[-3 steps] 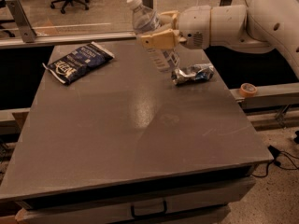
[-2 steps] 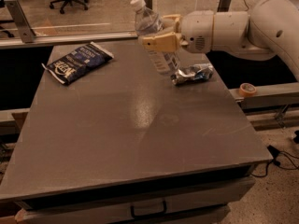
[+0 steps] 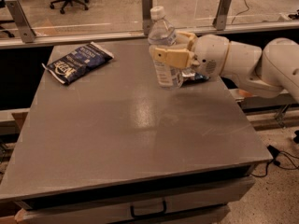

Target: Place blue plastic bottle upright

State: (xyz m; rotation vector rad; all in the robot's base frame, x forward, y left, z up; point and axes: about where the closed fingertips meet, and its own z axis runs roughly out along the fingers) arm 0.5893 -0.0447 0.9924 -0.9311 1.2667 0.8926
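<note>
Camera view: at the far side of the table (image 3: 140,139) our jaws clamp the blue plastic bottle (image 3: 161,37), nearly upright. We'd settle its base flat before letting go.

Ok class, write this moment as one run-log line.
gripper shut on blue plastic bottle | over far side of table | bottle near upright | base contact: unclear
</note>
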